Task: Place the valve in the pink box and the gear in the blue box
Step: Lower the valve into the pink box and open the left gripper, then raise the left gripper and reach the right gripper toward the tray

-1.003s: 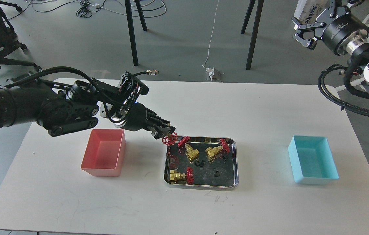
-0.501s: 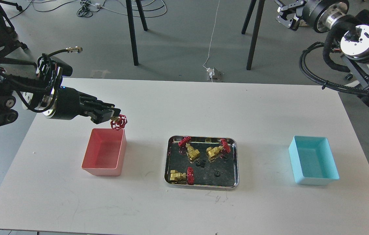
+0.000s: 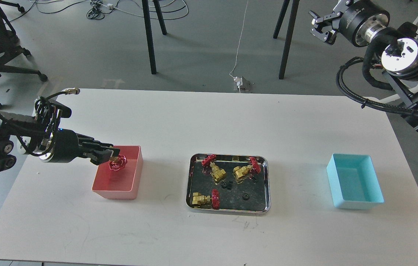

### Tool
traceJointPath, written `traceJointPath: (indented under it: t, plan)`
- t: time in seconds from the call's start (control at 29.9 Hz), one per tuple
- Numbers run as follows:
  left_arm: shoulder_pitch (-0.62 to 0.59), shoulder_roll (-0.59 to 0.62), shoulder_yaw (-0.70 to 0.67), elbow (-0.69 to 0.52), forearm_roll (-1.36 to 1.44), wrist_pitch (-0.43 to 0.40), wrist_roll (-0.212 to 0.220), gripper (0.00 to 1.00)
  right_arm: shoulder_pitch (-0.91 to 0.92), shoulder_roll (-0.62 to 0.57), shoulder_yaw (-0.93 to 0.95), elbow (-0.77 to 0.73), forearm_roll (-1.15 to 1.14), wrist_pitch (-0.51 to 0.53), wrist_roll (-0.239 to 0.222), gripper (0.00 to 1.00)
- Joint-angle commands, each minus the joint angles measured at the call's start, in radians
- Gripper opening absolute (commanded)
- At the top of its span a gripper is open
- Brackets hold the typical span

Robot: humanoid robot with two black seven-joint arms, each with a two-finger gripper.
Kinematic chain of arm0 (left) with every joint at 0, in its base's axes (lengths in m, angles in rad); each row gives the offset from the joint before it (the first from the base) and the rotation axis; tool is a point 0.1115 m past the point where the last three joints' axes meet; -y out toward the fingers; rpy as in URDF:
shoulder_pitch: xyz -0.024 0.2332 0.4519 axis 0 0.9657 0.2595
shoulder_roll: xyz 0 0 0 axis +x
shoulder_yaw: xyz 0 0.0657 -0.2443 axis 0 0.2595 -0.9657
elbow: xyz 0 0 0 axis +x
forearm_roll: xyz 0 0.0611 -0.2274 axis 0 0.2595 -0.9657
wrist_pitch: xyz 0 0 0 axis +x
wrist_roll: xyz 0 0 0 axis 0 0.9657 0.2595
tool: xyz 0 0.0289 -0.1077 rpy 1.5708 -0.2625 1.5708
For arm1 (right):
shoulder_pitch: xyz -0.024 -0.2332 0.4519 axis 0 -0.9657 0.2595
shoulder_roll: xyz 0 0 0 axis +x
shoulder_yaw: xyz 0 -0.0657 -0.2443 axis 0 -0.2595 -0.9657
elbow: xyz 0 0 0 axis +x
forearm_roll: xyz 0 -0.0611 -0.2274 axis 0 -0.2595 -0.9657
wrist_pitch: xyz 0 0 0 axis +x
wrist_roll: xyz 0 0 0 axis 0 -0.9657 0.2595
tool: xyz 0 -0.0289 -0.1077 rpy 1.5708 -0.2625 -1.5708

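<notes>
Three valves lie in the steel tray at the table's centre: one far left, one far right, one at the near left corner. You will also see small black gears on the tray floor, two close together at mid-tray and one further right.

Note the fourth valve. Your left gripper has its fingers closed on the brass body, with the red handwheel pointing right. The valve hangs over the far part of the pink box, within the opening. It does not touch the floor of the box. The left arm reaches in low from the left edge, across the table's left side.

Observe the pink box on the left of the table, well apart from the tray. The blue box sits on the right, also well apart from the tray, and shows only its bare floor.

Your right gripper is raised at the far right, beyond the table and over the floor. Its fingers stand apart and hold nothing.
</notes>
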State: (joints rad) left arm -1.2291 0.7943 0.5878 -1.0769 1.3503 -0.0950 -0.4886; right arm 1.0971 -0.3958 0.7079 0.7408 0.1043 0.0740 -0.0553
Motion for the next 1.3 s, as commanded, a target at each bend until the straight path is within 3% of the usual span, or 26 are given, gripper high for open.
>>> traceJointPath:
  t: [0.0, 0.37, 0.57, 0.87, 1.0, 1.1, 1.2, 1.27]
  plan:
    - [0.019, -0.01, -0.008, 0.012, 0.0, 0.0, 0.0, 0.18, -0.011, 0.0, 0.004, 0.0, 0.0, 0.001, 0.0, 1.0]
    - [0.077, -0.093, -0.01, 0.11, -0.002, 0.001, 0.0, 0.23, -0.033, -0.002, 0.008, 0.003, 0.0, 0.003, 0.002, 1.0]
    - [0.079, -0.11, -0.029, 0.11, -0.01, 0.004, 0.0, 0.41, -0.042, -0.002, 0.01, 0.003, 0.0, 0.003, 0.002, 1.0]
    - [0.077, -0.098, -0.045, 0.1, -0.014, -0.002, 0.0, 0.55, -0.049, -0.011, -0.004, 0.014, -0.002, 0.007, 0.002, 1.0]
    - [0.08, -0.073, -0.172, 0.08, -0.046, -0.006, 0.0, 0.62, -0.039, -0.017, -0.037, 0.032, -0.029, 0.03, 0.0, 1.0]
    - [0.082, -0.02, -0.308, 0.011, -0.179, -0.011, 0.0, 0.65, -0.013, -0.026, -0.125, 0.055, -0.174, 0.096, 0.005, 1.0]
    - [0.085, 0.009, -0.474, -0.09, -0.398, -0.064, 0.0, 0.65, 0.036, -0.073, -0.198, 0.087, -0.445, 0.219, 0.008, 1.0]
    - [0.098, 0.016, -0.598, -0.152, -0.579, -0.123, 0.0, 0.65, 0.061, -0.107, -0.211, 0.13, -0.625, 0.37, 0.011, 1.0]
